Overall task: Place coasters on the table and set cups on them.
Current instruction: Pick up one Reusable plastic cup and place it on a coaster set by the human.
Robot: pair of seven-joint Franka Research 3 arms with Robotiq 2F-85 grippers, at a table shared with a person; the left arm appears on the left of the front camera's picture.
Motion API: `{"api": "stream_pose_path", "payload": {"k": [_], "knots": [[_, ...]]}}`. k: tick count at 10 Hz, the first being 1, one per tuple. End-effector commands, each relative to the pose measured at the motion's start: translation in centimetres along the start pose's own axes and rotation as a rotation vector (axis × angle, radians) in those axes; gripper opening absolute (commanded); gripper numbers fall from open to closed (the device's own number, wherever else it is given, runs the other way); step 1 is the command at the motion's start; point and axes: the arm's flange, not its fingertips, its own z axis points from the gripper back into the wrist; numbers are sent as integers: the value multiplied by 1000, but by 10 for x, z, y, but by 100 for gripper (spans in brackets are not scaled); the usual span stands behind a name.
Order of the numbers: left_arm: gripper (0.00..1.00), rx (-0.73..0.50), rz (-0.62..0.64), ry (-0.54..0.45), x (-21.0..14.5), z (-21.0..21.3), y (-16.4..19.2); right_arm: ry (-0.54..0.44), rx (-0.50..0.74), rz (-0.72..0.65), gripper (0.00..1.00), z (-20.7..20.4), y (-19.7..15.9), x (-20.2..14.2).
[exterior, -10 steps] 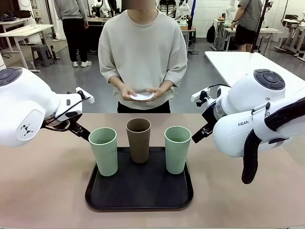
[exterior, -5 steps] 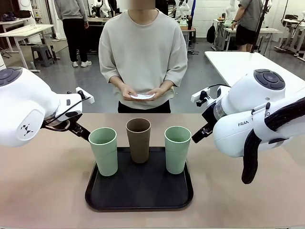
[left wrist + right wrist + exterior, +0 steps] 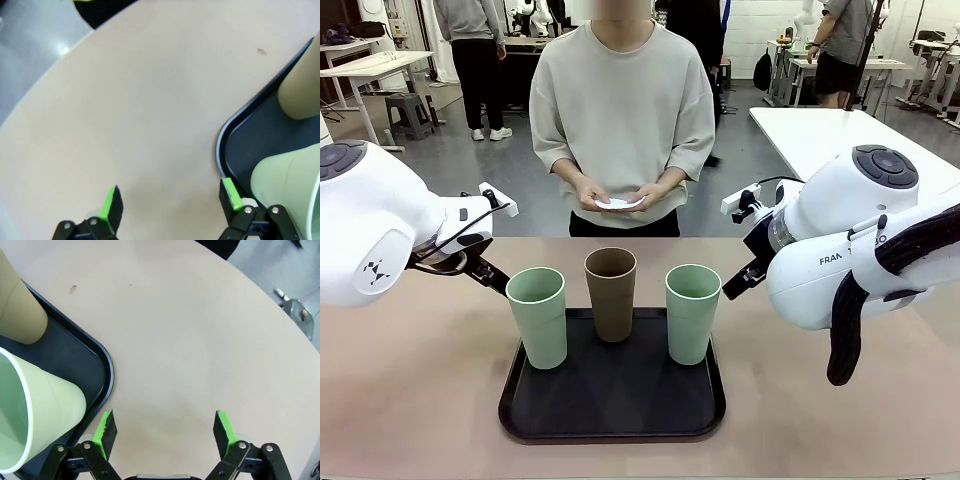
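Three cups (image 3: 611,293) stand upright on the tray (image 3: 612,415) in the middle of the table (image 3: 410,400) — a mint one at the tray's left edge, the brown one at its far edge, a mint one at its right edge. None has a coaster under it. The coasters (image 3: 619,203) are a thin white bundle in the person's hands (image 3: 648,194), held up beyond the table's far edge, so the step in hand looks like the first: getting coasters down on the bare top. The left gripper (image 3: 170,196) hangs with jaws wide and nothing between them, over bare table just beside the tray's far left corner. The right gripper (image 3: 165,424) is likewise wide and empty beside the far right corner. Next, I judge, the coasters need laying flat on free table clear of the tray, well apart — only then can a gripper close round a cup and lift it over the rim.
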Motion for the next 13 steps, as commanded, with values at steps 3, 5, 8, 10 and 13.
{"api": "stream_pose_path", "payload": {"k": [3, 5, 8, 10, 13], "knots": [[100, 0, 0, 0, 0, 0, 0, 0, 0, 0, 100, 0, 0, 0], [100, 0, 0, 0, 0, 0, 0, 0, 0, 0, 100, 0, 0, 0], [100, 1, -36, -54, -12, 25, 18, 0, 0, 0, 100, 0, 0, 0], [100, 18, -98, -109, -39, 94, 45, 0, 0, 0, 100, 0, 0, 0], [100, -61, -136, -78, -67, 160, 55, 0, 0, 0, 100, 0, 0, 0]]}}
